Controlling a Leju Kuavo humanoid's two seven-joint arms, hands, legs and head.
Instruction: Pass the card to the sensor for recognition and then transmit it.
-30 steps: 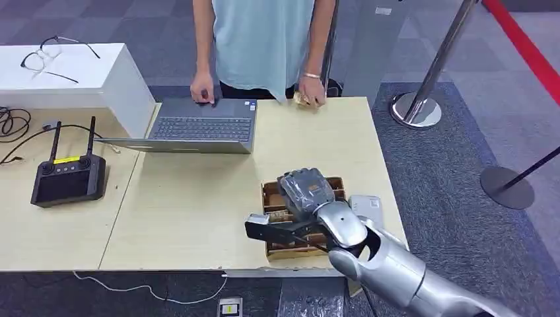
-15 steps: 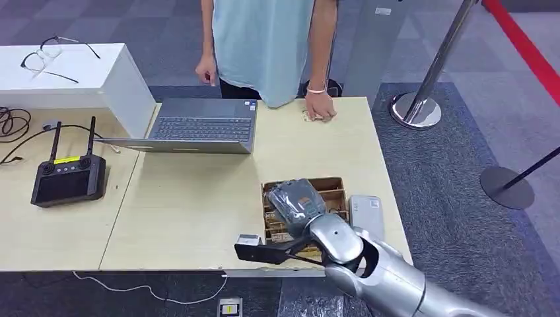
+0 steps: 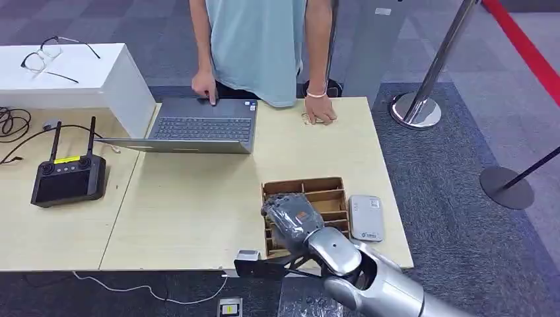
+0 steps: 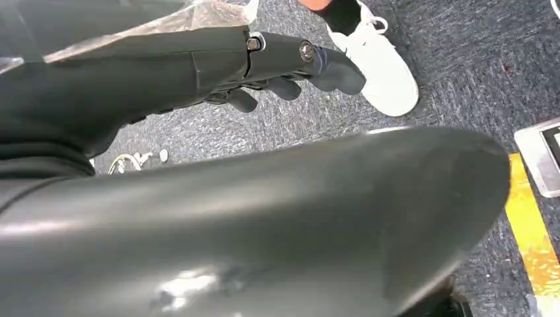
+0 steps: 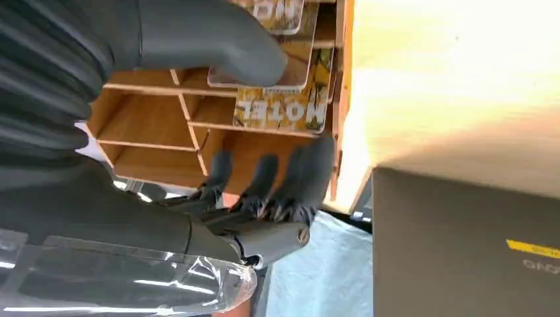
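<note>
Pulling back toward me since a second ago, my right hand (image 3: 294, 218) now hovers over the near end of the wooden card tray (image 3: 333, 183), fingers (image 5: 310, 165) spread, thumb resting on a card (image 5: 280, 109) lying in its slot. Nothing gripped yet, I judge. Sensor (image 3: 366, 216) waits just beside the tray. Left hand (image 4: 277, 63) hangs open, empty.

Your head view looks forward and down from high on the body across the worktop (image 3: 191, 211), taking in the wooden divider box (image 3: 305, 189) near its front edge. Your right wrist view sits close behind the right hand (image 5: 218, 132), facing the same box (image 5: 172, 122) at near range, turned upside down. Your left wrist view faces down at carpeted floor (image 4: 462, 86).
</note>
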